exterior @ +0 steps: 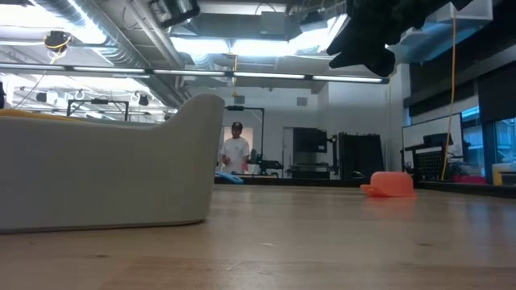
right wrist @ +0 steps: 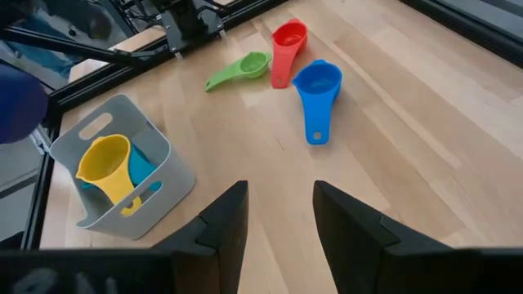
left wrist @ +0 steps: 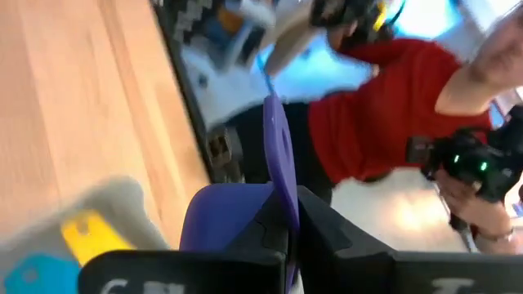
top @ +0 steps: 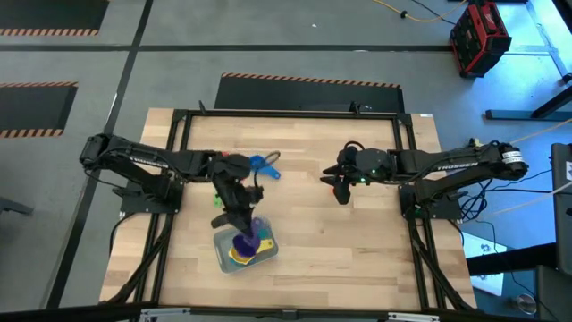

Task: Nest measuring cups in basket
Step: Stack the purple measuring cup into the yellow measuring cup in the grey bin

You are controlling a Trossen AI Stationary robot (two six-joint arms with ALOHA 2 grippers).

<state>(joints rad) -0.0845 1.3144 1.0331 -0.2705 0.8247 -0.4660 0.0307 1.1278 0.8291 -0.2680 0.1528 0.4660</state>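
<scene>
The pale grey basket [top: 265, 253] stands on the table near its front edge, with a yellow cup [right wrist: 106, 163] and a teal cup [right wrist: 144, 169] inside it. My left gripper [top: 239, 224] hovers over the basket, shut on the purple cup [left wrist: 221, 219]. The blue cup [right wrist: 317, 86], red cup [right wrist: 286, 45] and green cup [right wrist: 241, 69] lie on the wood farther back. An orange cup [exterior: 389, 184] lies bowl down on the table. My right gripper [right wrist: 278, 220] hangs open above the table's right half, with nothing between its fingers. My left gripper pinches the purple cup's flat handle [left wrist: 288, 204] between its two fingers, with the handle's free end [left wrist: 276, 139] sticking out past the fingertips. The bowl lies beside one finger. The cup is lifted clear, above the basket.
Black frame rails [top: 170, 170] run along the table's left, right and far sides. Bare wood lies between the basket and my right gripper. A person in red [left wrist: 384, 122] stands beyond the table, and another person [exterior: 235, 151] is far back in the room.
</scene>
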